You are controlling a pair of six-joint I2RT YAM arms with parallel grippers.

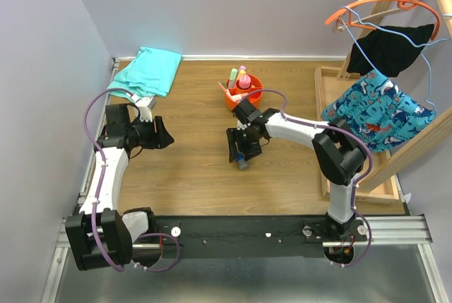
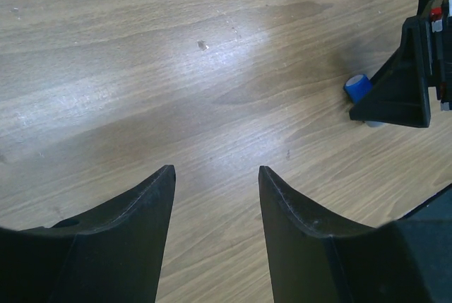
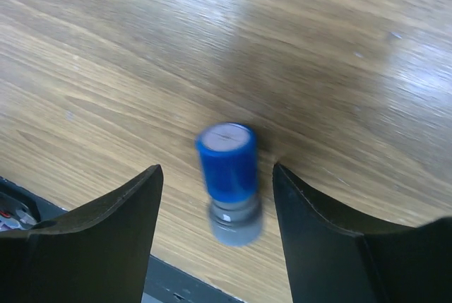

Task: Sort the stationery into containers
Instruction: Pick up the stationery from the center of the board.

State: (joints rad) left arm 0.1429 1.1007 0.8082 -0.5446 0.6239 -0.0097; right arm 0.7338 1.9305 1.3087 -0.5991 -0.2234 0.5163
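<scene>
Broad wooden desk filling the shot, mostly bare boards. Right arm stretched across it toward the middle. Up at the far centre, the round orange organiser, pastel highlighters already standing inside. Just short of it, the right gripper, pointed down at the desk. Left gripper parked well off to the side, jaws moderately apart, nothing between them, touching nothing. And now the little one: the blue-grey cylinder, apparently lying on the desk right under the right gripper, blue cap at one end, grey base at the other, a touch blurred. Right jaws spread wide, one on each side of the cylinder, clear gaps both ways, no contact, nothing held. Looks like the pick-up stage, seemingly for the only loose piece in sight. To do it well: lower until the fingertips sit level with the middle of the barrel and keep it centred. Round barrel, likely to roll at a one-sided nudge. Close gently across it, lift straight up, carry over to the organiser and release above a free compartment.
</scene>
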